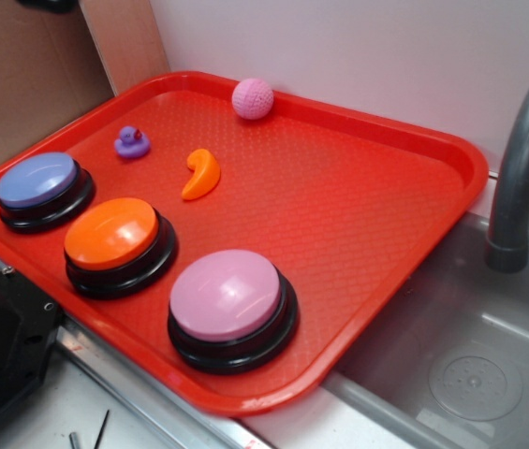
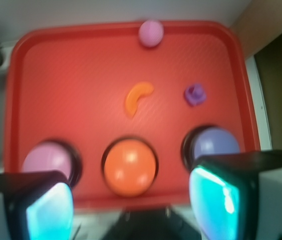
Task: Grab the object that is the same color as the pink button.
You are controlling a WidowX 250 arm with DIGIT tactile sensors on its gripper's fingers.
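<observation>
Exterior view: your pink ball (image 1: 253, 98) sits at the tray's (image 1: 404, 243) far rim, well apart from the pink button (image 1: 229, 297) near the front edge. Barely any arm in shot.

Wrist view: gripper (image 2: 131, 210) wide open, empty, hovering over the btn row; ball (image 2: 150, 33) opposite. Approach step, I reckon: you need to reach across, past the orange crescent (image 2: 137, 98), then descend.
</observation>
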